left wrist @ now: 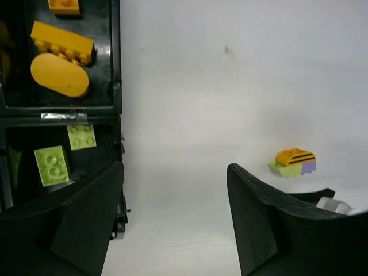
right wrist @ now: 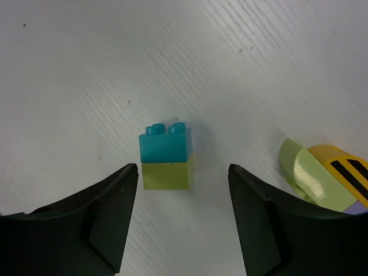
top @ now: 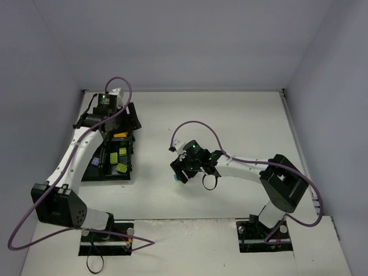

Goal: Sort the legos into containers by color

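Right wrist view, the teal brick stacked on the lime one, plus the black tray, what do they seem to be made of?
The teal brick and lime brick look like hard moulded plastic, smooth with a faint sheen, judging by the crisp edges and moulded studs. The black tray is probably thin glossy plastic, since its walls catch soft reflections, though the look leaves that open.

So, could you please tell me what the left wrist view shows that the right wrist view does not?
Only the left wrist: the black tray, with orange pieces in one compartment and lime bricks in the next. Only the right wrist: a teal-on-lime stack between the open jaws of the right end effector. Both: the striped orange, lime and purple stack on the white table.
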`<action>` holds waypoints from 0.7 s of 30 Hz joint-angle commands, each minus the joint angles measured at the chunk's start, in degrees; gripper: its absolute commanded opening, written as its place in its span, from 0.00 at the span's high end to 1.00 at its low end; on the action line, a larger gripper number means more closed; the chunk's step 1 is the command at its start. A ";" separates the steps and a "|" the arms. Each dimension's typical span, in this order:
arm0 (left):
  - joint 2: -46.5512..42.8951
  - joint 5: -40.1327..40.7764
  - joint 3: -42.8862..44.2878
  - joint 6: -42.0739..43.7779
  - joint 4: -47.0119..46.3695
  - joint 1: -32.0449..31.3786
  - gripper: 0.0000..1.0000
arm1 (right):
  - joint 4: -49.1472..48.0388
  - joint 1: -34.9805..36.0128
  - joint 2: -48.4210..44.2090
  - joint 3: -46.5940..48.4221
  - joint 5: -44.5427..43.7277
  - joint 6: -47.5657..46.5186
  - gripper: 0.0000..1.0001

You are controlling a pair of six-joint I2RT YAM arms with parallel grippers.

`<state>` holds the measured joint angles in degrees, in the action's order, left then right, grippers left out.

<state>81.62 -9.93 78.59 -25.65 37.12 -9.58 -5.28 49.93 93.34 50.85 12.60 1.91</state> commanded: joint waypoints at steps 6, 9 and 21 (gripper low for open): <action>-8.50 -0.96 -3.96 -1.33 3.48 -0.70 0.34 | -1.32 0.52 -1.67 -0.05 1.99 -0.86 0.39; -9.03 -2.19 -4.58 -1.77 3.92 -0.87 0.34 | -0.79 0.60 -1.41 -0.22 1.90 -0.60 0.39; -9.47 -2.81 -6.43 -2.48 3.13 -2.54 0.34 | 1.41 1.66 0.79 1.18 2.34 0.64 0.44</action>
<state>73.71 -12.10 71.33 -27.51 41.36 -11.64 -4.43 50.89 93.65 50.50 14.04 1.76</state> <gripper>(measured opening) 0.658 0.558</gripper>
